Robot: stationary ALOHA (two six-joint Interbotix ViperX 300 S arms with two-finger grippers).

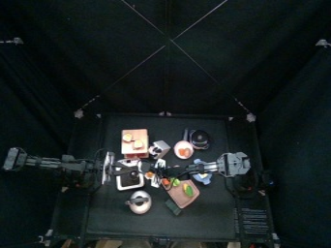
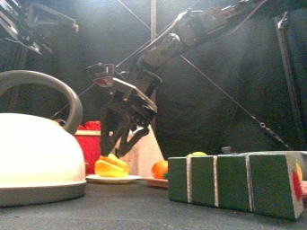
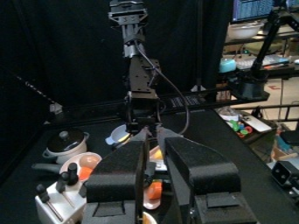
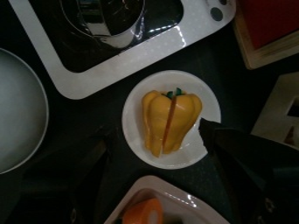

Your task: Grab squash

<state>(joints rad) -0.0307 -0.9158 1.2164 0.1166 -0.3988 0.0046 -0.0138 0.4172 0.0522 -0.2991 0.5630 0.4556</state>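
Right end effector (image 4: 149, 179) wide open, empty, poised above squash (image 4: 170, 120). Squash yellow-orange, ribbed, green stem, on small white plate (image 4: 140, 92) mid-bench, between spread jaws, untouched.

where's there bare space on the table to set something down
From above, the far strip of the table, beyond the red box, looks bare. The middle is crowded: the right gripper hangs open over the squash on its small plate, hemmed by the white tray.
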